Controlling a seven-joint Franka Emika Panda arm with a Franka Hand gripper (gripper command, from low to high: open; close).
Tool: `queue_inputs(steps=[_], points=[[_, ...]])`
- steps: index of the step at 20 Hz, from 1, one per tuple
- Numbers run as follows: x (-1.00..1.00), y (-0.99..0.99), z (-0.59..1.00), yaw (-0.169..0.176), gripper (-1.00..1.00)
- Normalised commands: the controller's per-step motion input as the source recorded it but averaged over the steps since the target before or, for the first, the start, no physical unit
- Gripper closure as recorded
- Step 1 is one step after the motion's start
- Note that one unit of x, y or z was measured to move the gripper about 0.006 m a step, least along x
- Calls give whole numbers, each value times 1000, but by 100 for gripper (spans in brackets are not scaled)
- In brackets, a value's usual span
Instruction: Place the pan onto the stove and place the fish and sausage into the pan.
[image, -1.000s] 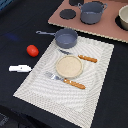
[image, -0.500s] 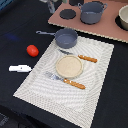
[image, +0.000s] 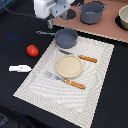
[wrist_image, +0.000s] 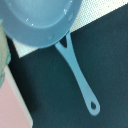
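Exterior view first: the gripper (image: 50, 22) hangs at the upper edge of the picture, over the dark tabletop (image: 15, 50) just off the placemat's (image: 95, 87) far corner, near the tip of the pan's handle. Its white body and both fingers show, and the fingers are spread.

The pan (image: 66, 37) sits on the far corner of the placemat, its thin handle reaching out over the dark tabletop toward the exterior view's left. Plenty of open dark surface lies on that side. The sausage (image: 32, 50) rests there alone, well apart from the pan, and the fish (image: 20, 68) lies nearer the camera, just off the mat's edge.

The stove (image: 107, 29) runs along the far side, cut off by the top and right of the picture. A bigger grey pot (image: 92, 12) stands on it, and a pale bowl (image: 123, 19) is clipped at the right border.

Wrist view now: the pan (wrist_image: 40, 20) fills the corner, its rim cut off, its inside bare and glossy. The handle ends in a small hanging hole over the dark surface. Part of one finger shows here at the left edge.

On the mat, a round tan plate (image: 69, 66) lies bare between a knife (image: 80, 56) and a fork (image: 66, 80), both orange-handled.
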Motion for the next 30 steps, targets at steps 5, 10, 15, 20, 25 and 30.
queue_inputs(steps=[5, 10, 15, 20, 25, 30], points=[[313, 0, -369, -92, -100], [148, 0, -351, -60, -100], [-28, 0, -257, -18, -100], [26, 0, -158, -1, -100], [118, 18, -165, -4, -100], [55, 0, -149, -7, -100]])
